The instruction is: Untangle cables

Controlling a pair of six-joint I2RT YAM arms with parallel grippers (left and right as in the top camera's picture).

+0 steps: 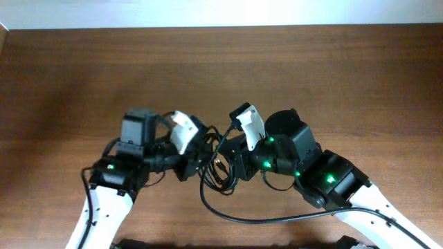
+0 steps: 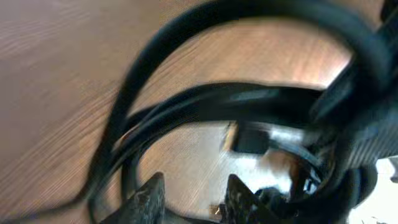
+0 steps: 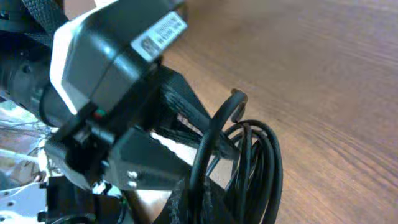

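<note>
The cables (image 1: 217, 171) are a small coil of thin black loops in the air above the wooden table, between my two grippers. My left gripper (image 1: 196, 158) is at the coil's left side. In the left wrist view its fingertips (image 2: 196, 198) stand apart with bare table between them, and blurred cable loops (image 2: 205, 102) arch just beyond. My right gripper (image 1: 232, 164) is at the coil's right side. In the right wrist view its fingers (image 3: 200, 205) are closed on one strand, and the other loops (image 3: 261, 168) hang beside them.
The left gripper's black-and-white body (image 3: 106, 68) is close in front of the right wrist camera. The long black strand (image 1: 263, 220) toward the front right is the right wrist camera's own cable. The brown wooden table (image 1: 346, 83) extends behind both arms.
</note>
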